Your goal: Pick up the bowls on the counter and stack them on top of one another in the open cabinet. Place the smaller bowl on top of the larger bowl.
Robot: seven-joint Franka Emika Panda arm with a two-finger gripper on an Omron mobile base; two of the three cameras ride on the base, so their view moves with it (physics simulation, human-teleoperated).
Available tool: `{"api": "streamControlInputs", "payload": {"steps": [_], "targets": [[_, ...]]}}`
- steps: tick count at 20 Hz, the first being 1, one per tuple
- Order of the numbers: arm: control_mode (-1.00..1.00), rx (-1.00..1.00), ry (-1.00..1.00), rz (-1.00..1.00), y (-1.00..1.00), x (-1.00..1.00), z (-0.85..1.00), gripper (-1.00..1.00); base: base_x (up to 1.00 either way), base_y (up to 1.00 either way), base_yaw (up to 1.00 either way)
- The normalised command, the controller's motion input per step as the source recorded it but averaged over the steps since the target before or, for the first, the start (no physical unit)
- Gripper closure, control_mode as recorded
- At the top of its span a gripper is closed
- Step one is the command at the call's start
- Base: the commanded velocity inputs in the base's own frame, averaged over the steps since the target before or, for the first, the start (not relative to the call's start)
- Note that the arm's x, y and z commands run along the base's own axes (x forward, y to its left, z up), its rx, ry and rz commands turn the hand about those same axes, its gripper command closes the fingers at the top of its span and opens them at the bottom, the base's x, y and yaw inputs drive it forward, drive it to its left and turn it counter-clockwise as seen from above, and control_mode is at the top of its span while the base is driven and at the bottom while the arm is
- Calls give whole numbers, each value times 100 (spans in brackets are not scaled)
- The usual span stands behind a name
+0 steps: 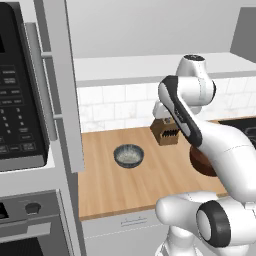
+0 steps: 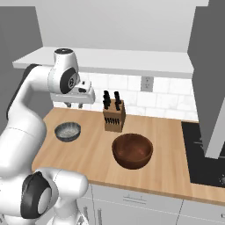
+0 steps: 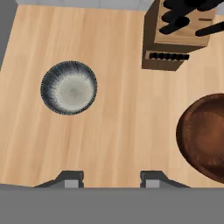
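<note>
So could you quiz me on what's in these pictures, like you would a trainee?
1. True or false: the grey bowl sits inside the brown bowl.
2. What stands behind the bowls, by the tiled wall? A) kettle B) knife block C) toaster
3. Fill in: both bowls rest on the ____.

Key: 1 false, they sit apart; 2 B; 3 counter.

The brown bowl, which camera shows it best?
The right base view: the larger bowl sits whole and unobstructed on the counter. In the left base view the arm hides most of it; the hand view cuts it off at the edge.
</note>
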Motion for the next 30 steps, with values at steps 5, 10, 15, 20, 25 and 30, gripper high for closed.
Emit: {"api": "streamControlInputs", "payload": {"steps": [5,10,15,20,25,30], "targets": [[-100,1,-2,0,0,-6,-4,-100,0,0,0],[-100,14,13,0,31,46,-79,-100,0,0,0],[-100,4,13,0,60,73,-95,-100,0,0,0],[-100,-2,10,0,33,40,-64,-100,0,0,0],[-100,-3,12,0,3,4,-45,-100,0,0,0],[-100,-6,-6,-6,-4,13,-61,-100,0,0,0]]}}
